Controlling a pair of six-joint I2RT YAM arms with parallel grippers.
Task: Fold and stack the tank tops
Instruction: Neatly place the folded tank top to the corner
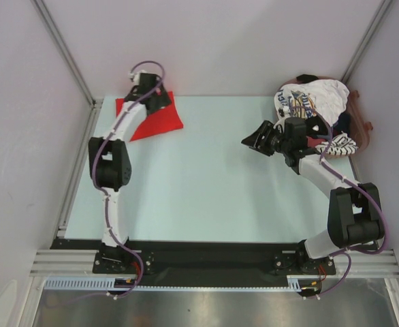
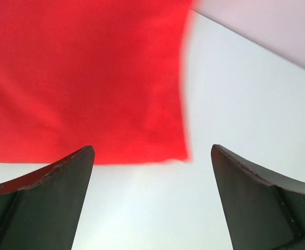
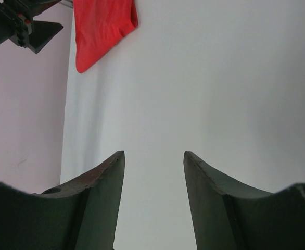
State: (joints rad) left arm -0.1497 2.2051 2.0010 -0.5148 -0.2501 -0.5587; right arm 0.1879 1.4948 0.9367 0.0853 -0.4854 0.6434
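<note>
The left gripper's fingers [image 2: 48,200] stand wide apart with nothing between them. The left gripper [image 2: 152,149] hangs just over the near edge of the red tank top [image 1: 160,122]. That top lies folded flat at the far left of the pale table [image 1: 206,184]. In the top view the left arm covers part of the top and hides the gripper's own tips. In the left wrist view the cloth's edge is blurred.

The right gripper [image 3: 154,154] also has its fingers apart, less widely, and clamps nothing; only bare table shows between them. It sits right of the table's middle, pointing left.

The other tank tops are heaped at the far right corner. A white printed tank top [image 1: 318,99] lies uppermost, and a striped tank top [image 1: 341,144] is at the near side, partly behind the right arm. A dark piece [image 1: 342,122] shows between them, too little to make out. A brownish rim [image 1: 365,121] curves round the heap's right side. Whether it is a basket holding the clothes cannot be told.

The white top's print has blue lettering, too small to read.
</note>
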